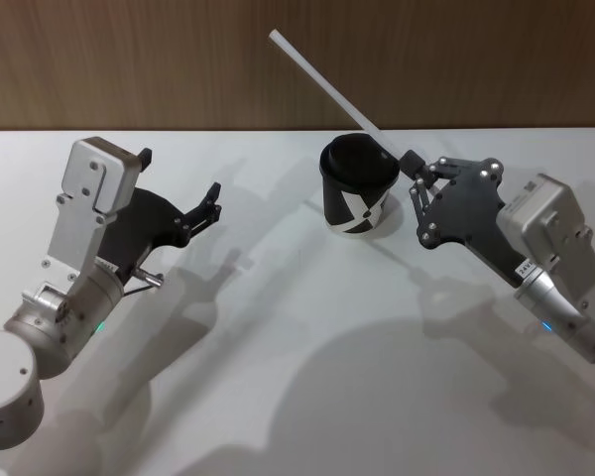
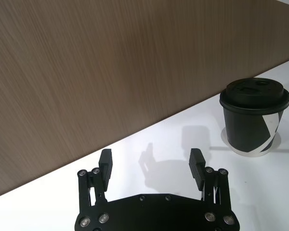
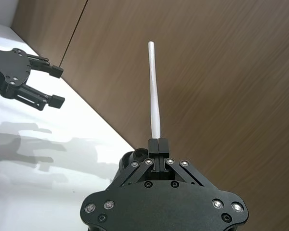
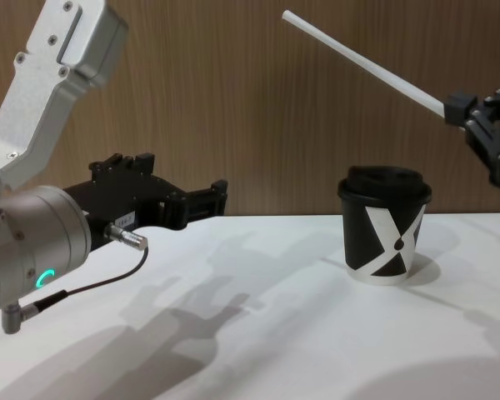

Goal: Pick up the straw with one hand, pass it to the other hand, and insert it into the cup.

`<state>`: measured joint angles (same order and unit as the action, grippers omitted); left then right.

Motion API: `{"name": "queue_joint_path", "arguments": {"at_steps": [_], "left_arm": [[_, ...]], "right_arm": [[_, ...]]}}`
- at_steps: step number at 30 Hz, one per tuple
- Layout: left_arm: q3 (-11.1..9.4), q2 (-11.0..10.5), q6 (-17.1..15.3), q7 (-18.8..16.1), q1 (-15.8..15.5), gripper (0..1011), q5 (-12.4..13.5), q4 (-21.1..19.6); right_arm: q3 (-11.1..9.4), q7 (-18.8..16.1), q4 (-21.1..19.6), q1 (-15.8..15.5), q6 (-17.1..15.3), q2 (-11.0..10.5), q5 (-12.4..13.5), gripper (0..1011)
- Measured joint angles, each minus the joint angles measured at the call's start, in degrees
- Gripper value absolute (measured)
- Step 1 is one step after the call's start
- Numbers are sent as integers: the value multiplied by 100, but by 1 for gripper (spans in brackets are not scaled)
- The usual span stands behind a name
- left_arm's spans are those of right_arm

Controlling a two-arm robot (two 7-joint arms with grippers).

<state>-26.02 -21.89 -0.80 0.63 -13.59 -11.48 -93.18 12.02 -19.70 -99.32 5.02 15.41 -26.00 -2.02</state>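
White tabletop (image 1: 297, 397) runs back to a brown wood-grain wall (image 1: 178, 59), and on it we count one cup, with one straw and two grippers at or above the surface.

We see the cup (image 1: 355, 188) standing upright at the far middle of the table, slightly right of centre. It is black with a black domed lid and a bold white X-like pattern on its side (image 4: 383, 225). We find no readable writing on it.

We see the right gripper (image 1: 413, 162) just right of the cup and above lid height, its fingers closed tight on the lower end of the straw (image 1: 322, 84). From that grip the white straw slants up and to the left, crossing above the lid. In the chest view it (image 4: 362, 60) hangs clear over the cup, not touching it.

We see the left gripper (image 1: 179, 175) low down at the table, well left of the cup. Its fingers are spread wide and hold nothing.

A small label on the right arm is too small for us to read.
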Motion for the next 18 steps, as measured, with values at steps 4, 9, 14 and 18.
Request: {"name": "queue_joint_path", "arguments": {"at_steps": [4,9,14,18], "left_arm": [[5,-4,0,10,4,1003,0,-9],[52,-49,-9,125,34,1003,-79,-88],[144,-97,-33,319,78,1003,-291,-205],[247,-136,-64,518,126,1003,-542,-329]], "right_arm": [[24,-24,14,26,12,5,13,0],[44,-38,25,48,19,11,23,0],[59,-55,34,63,24,14,29,0],[66,-63,39,70,29,17,36,0]]}}
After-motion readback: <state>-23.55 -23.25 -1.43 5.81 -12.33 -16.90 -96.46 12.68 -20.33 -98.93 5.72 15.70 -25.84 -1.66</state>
